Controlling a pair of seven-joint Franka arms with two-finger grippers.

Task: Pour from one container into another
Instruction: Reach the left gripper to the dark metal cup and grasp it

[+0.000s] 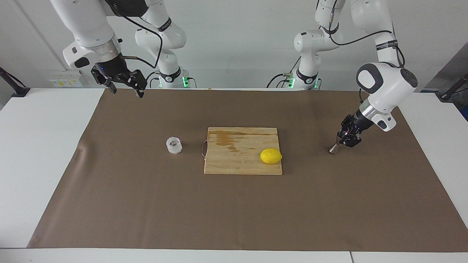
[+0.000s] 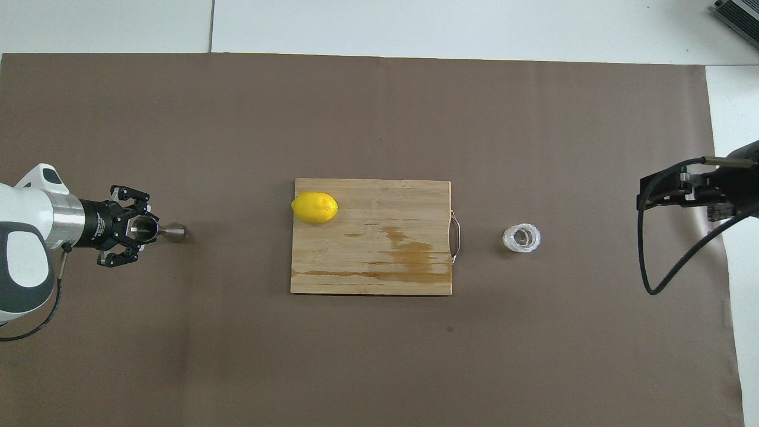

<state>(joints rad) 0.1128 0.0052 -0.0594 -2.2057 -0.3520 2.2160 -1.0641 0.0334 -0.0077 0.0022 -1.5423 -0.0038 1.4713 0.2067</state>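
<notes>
The right gripper [image 1: 125, 87] hangs high in the air over the edge of the brown mat [image 1: 146, 204] at the right arm's end of the table, its black fingers spread apart and holding nothing; this arm waits. The remaining things sit roughly in one row across the mat. At the left arm's end, the left gripper [image 1: 345, 140] is down low at the small steel jigger [image 1: 333, 148], which it holds by the upper cone between its two fingers. In the middle of the mat lies a wooden cutting board [image 1: 234, 160] with a darker wet-looking stain and a metal handle on the side toward the right arm's end. A yellow lemon [image 1: 271, 156] rests on the board, near its edge toward the left arm's end. The clear faceted glass tumbler [image 1: 174, 145] stands upright on the mat just beside the board's handle, toward the right arm's end, well apart from the jigger and from both grippers.
</notes>
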